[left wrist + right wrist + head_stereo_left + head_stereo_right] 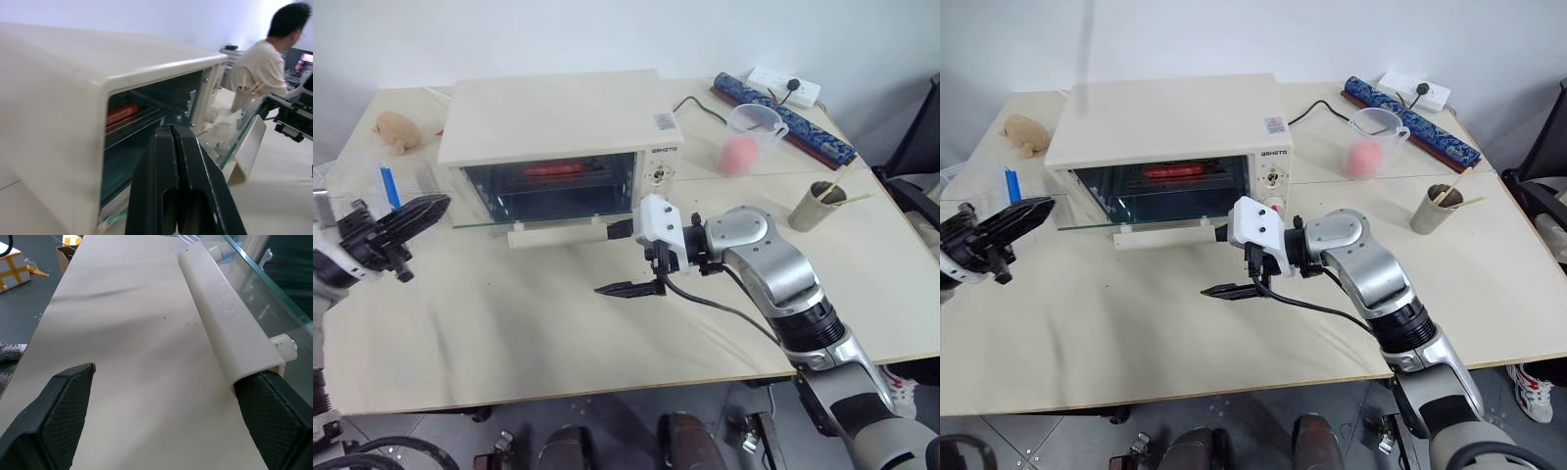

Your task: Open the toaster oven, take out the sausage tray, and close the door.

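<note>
**Q:** Toaster oven point(558, 127) — where does it stand, and how is its door?

**A:** It stands at the back of the table point(509, 333), cream-white, with a barcode sticker on top and the control panel on its right side. The door point(524, 217) is dropped partly open, at a slant, its glass panel reaching toward the table's front, with the cream bar handle point(558, 233) along the outer edge.

**Q:** Where is the sausage tray?

**A:** The sausage tray point(1175, 176) sits inside the cavity, on an upper level, and 1 red sausage point(558, 168) lies along it. Through the glass little more of the tray can be made out.

**Q:** How do the 2 grippers stand?

**A:** The left gripper point(416, 217) hangs off the oven's left side, near the door's left corner, its 2 black fingers clenched together on nothing. The right gripper point(625, 258) is in front of the door's right end with its fingers spread wide and empty; in the right wrist view 1 finger point(274, 421) lies just beside the end of the handle, the other over bare table.

**Q:** What else is on the table?

**A:** A clear plastic box with blue clips point(382, 186) left of the oven, a measuring cup point(749, 137) with something pink in it to the right, and a paper cup point(815, 206) holding sticks beyond that.
</note>
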Action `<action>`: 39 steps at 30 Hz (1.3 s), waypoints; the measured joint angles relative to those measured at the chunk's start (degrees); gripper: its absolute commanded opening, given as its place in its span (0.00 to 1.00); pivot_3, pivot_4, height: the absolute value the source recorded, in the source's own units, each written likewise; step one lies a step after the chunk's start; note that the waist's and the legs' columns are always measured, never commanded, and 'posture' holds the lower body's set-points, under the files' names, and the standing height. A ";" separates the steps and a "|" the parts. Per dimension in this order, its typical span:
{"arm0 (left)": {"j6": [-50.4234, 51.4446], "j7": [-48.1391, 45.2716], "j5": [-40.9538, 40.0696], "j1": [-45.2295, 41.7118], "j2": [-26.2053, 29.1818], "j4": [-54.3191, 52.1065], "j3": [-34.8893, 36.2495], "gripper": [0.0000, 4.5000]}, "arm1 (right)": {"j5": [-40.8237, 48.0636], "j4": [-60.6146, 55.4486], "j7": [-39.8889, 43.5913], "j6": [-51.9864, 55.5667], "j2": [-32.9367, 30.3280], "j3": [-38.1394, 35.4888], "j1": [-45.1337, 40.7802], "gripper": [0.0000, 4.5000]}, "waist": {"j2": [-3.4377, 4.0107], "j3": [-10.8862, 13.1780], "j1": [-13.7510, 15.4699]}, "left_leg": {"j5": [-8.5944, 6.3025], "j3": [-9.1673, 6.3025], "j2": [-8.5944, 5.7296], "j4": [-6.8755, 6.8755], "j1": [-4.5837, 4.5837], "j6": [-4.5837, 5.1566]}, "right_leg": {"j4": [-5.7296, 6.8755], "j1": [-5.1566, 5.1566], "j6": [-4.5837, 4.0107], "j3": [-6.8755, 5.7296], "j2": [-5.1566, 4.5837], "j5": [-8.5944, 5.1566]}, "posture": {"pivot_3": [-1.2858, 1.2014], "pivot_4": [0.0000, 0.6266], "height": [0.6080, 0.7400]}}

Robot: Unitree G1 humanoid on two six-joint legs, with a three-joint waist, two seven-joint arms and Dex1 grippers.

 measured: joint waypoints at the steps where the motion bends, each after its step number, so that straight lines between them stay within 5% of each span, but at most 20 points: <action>1: 0.03 -0.10 0.61 -0.71 -0.02 0.52 -1.45 0.00 | -0.02 -0.41 -0.43 0.17 -0.06 0.00 0.32 1.00 | 0.00 0.00 0.07 | 0.00 0.01 0.00 0.01 0.00 0.00 | 0.00 0.01 0.00 -0.01 0.00 0.00 | 0.52 0.24 1.00; 24: -3.66 -5.90 7.76 -9.46 -2.65 12.43 -10.59 0.00 | 0.76 -8.23 -7.79 9.67 -7.20 -1.69 4.89 1.00 | -0.03 -0.01 1.55 | 0.00 0.14 -0.04 0.18 -0.03 0.00 | 0.00 0.10 0.00 -0.05 -0.01 0.00 | 0.52 0.24 1.00; 39: -6.70 -12.27 12.87 -9.44 -2.53 16.62 -14.93 0.00 | 2.73 -14.39 2.48 11.51 -31.50 -5.49 13.29 1.00 | -0.08 0.02 3.44 | -0.03 0.24 -0.06 0.38 -0.06 0.05 | -0.11 0.17 -0.01 -0.05 -0.03 0.00 | 0.52 0.24 1.00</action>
